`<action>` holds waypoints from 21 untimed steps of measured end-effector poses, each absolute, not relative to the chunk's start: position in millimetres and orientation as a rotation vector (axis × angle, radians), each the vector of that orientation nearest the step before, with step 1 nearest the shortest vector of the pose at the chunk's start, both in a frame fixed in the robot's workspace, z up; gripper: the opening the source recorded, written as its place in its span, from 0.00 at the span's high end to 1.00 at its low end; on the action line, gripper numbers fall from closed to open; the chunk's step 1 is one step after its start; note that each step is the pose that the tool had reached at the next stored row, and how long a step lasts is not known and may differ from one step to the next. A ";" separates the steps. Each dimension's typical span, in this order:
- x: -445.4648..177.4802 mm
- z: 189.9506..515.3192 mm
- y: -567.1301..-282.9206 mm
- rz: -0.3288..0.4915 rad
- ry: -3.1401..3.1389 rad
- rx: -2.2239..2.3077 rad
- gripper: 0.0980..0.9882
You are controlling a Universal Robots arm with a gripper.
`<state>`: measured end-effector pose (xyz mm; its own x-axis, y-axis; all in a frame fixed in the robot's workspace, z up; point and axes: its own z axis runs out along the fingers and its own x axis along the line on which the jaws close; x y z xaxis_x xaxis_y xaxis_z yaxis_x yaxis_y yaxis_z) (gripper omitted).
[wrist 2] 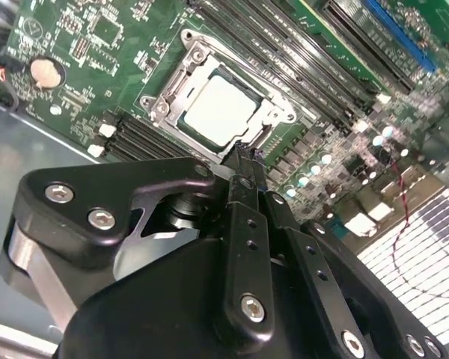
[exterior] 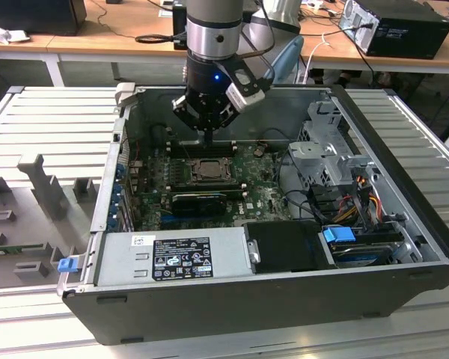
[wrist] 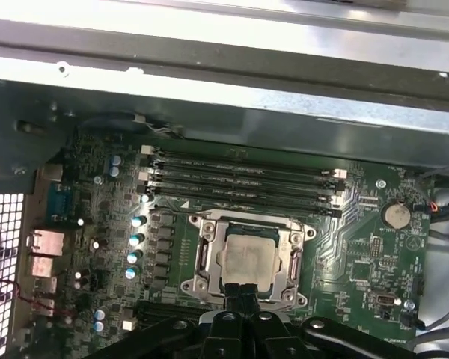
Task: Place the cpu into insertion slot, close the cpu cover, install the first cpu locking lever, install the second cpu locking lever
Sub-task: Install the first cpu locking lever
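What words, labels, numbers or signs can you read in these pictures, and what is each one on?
The black label on the grey power supply: print too small to read.
The white sticker beside it: too small.
Lettering along the memory slots: blurred.
Markings on the circuit board: too small.
Face of the cpu: no legible print.
Nothing can be quoted.
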<state>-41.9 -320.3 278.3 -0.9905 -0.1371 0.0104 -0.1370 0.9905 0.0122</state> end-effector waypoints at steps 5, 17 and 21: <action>-41.9 278.4 -320.3 -0.017 -3.108 0.367 0.99; -47.6 273.2 -320.3 -0.024 -3.126 0.280 0.99; -55.3 271.7 -320.3 -0.032 -3.130 0.231 0.99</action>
<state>-55.3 -320.3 271.7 -0.9892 -0.1467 0.0009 -0.1467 0.9890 0.0205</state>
